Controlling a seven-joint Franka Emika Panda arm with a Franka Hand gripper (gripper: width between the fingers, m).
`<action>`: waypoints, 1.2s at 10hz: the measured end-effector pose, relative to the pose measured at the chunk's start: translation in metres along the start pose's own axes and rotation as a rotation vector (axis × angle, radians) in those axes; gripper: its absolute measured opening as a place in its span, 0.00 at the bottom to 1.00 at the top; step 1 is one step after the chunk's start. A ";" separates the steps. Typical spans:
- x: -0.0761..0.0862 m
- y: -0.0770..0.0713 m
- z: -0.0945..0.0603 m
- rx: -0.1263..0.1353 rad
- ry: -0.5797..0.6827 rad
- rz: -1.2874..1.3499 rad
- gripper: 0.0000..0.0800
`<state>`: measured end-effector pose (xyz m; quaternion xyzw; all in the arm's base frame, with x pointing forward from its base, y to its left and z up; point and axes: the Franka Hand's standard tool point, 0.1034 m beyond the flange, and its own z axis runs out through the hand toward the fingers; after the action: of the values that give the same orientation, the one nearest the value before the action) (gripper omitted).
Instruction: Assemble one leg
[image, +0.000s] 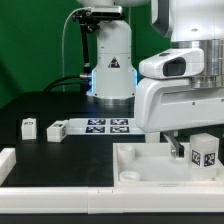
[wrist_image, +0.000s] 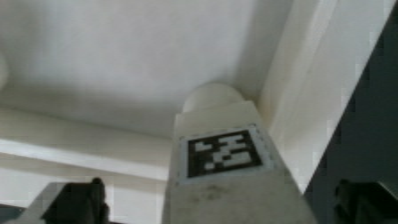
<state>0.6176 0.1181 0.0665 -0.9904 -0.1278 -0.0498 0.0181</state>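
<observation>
The gripper (image: 192, 150) hangs low at the exterior view's right, near the front. A leg (image: 207, 152) sits right at it, but the fingers are open and do not squeeze it. It looks lined up over the big white panel (image: 150, 165), maybe to go into a corner. In the wrist view the leg (wrist_image: 226, 150) is a tall white block with a black-and-white tag. Two more legs (image: 29, 127) wait at the left, by the marker board (image: 108, 125).
</observation>
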 end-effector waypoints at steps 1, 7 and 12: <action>0.000 0.000 0.000 0.000 0.000 0.002 0.78; 0.000 0.000 0.000 0.002 0.000 0.058 0.36; -0.001 0.002 -0.002 -0.021 0.011 0.662 0.36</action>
<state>0.6170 0.1154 0.0682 -0.9780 0.2017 -0.0479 0.0236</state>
